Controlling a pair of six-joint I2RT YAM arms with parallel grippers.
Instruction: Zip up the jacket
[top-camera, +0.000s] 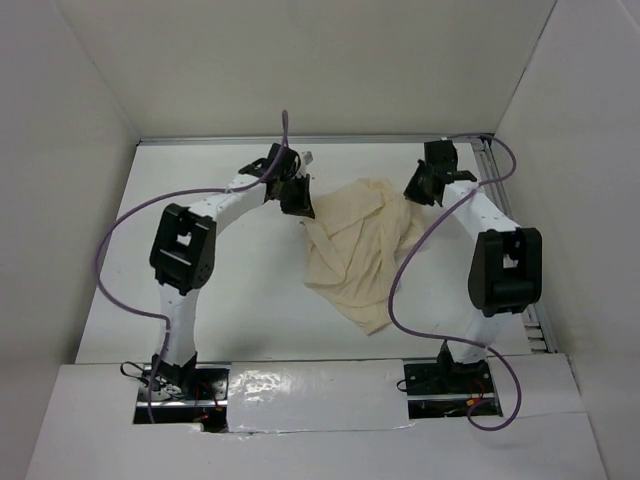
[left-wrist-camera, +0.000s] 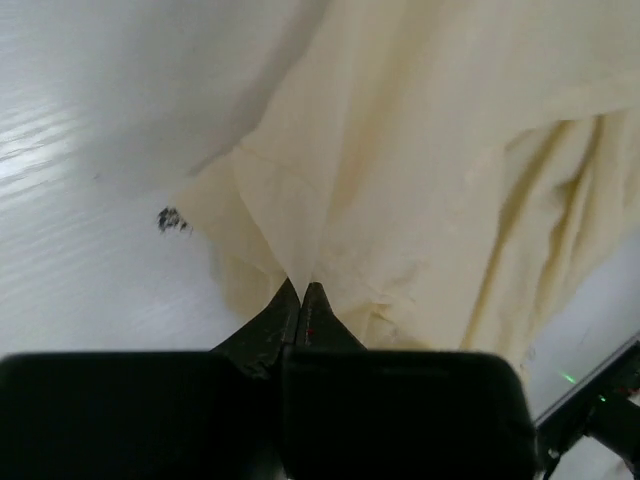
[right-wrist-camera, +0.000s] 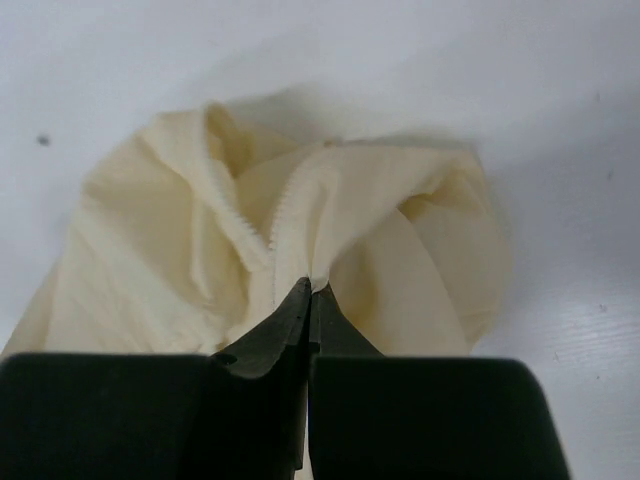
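Note:
The pale cream-yellow jacket (top-camera: 362, 250) lies crumpled on the white table between the two arms. My left gripper (top-camera: 300, 200) is shut on the jacket's left edge; in the left wrist view the fabric (left-wrist-camera: 420, 150) pinches into the closed fingertips of the gripper (left-wrist-camera: 302, 287). My right gripper (top-camera: 420, 188) is shut on the jacket's upper right corner; in the right wrist view it (right-wrist-camera: 310, 287) pinches a fold of the jacket (right-wrist-camera: 280, 220) right beside a line of zipper teeth (right-wrist-camera: 285, 205). The zipper pull is not visible.
A metal rail (top-camera: 520, 260) runs along the table's right edge. White walls enclose the table on three sides. Purple cables (top-camera: 120, 240) loop off both arms. A small dark speck (left-wrist-camera: 172, 219) lies on the table by the left gripper.

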